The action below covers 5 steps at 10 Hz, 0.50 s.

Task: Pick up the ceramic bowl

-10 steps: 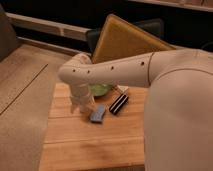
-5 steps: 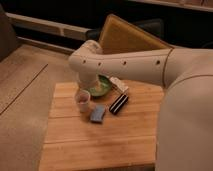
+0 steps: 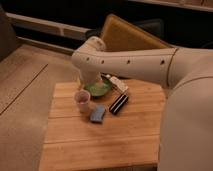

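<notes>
green ceramic bowl [image 3: 101, 90] sits on the wooden desk [image 3: 100, 142], not yet lifted, the gripper [image 3: 95, 80] low over it beneath the arm [image 3: 130, 62], its jaws part open, so grasp and lift remain.

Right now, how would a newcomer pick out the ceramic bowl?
On the square wooden table, look toward the far edge, where the gripper hangs. The shallow glossy green ceramic bowl sits under it, wider than the small pale pink cup in front.
</notes>
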### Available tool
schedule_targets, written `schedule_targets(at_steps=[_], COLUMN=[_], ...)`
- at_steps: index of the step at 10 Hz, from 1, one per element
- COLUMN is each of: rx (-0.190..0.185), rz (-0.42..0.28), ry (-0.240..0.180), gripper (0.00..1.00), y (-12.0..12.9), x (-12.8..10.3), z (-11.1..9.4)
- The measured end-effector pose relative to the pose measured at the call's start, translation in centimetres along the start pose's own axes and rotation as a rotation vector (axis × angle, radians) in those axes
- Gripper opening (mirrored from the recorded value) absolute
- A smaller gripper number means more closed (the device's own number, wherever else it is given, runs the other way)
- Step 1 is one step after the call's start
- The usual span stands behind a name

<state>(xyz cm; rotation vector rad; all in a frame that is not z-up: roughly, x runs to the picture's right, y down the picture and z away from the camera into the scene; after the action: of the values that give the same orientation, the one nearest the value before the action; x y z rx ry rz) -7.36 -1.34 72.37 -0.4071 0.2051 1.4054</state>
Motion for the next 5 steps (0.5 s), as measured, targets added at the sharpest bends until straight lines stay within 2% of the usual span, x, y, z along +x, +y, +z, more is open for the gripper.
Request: schedule_targets(at_steps=[1,2,3,4,5], rx=[0.031,0.074,0.201,0.201,0.194], rz=[0.040,0.092,0.258,0.281,0.290], ry=[-0.003,-0.014,-0.192,-0.224,-0.242], gripper=[0.65,0.65,0.65,0.65,0.65], y=[-2.0,-5.1,-21.9,-24.6,-25.5], x=[-0.2,-0.6,-6.6,-7.5,-8.0], z=[0.2,0.4,1.4,2.2,2.8])
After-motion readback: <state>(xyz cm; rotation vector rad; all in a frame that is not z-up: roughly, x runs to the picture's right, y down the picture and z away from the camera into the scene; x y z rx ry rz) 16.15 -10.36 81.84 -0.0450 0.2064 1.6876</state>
